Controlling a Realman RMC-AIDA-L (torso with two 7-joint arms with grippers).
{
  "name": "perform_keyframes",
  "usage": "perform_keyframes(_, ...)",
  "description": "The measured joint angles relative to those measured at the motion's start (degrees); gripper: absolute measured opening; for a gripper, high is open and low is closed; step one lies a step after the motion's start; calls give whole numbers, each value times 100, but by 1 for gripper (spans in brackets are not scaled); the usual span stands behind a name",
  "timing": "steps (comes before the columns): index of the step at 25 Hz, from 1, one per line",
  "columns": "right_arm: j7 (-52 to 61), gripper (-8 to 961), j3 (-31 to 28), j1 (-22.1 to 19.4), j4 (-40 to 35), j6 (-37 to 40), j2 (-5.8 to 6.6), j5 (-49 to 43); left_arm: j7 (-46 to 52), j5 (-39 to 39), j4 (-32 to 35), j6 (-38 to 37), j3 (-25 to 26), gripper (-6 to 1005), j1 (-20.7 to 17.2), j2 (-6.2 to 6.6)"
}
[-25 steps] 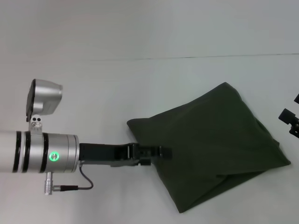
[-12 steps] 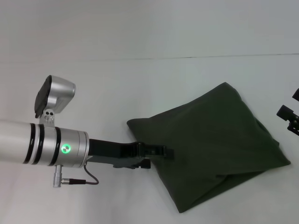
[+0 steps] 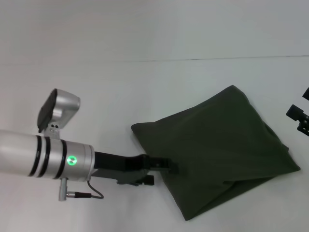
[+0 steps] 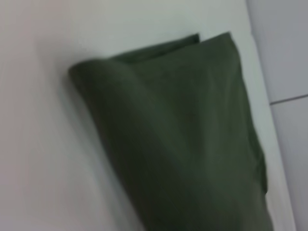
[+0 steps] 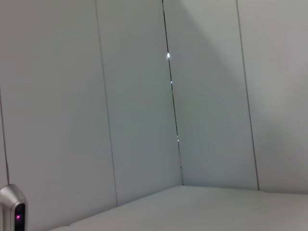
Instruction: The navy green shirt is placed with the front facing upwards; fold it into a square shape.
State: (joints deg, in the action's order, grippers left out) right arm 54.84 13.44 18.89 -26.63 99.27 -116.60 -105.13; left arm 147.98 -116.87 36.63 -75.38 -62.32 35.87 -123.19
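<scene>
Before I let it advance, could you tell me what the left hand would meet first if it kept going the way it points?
The left hand already sits at the near-left edge of the navy green shirt, so it would likely push straight into the folded cloth.

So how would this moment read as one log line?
shirt: folded on table | left gripper: at its left edge | right gripper: parked right

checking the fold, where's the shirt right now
In the head view the shirt lies folded on the white table, right of centre, with the left gripper at its left edge.
</scene>
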Motion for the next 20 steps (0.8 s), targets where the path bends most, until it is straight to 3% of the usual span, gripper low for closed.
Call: perform_keyframes(20, 0, 735, 0, -7, 0, 6, -1, 1, -85, -36, -420, 270, 1, 953, 304, -91)
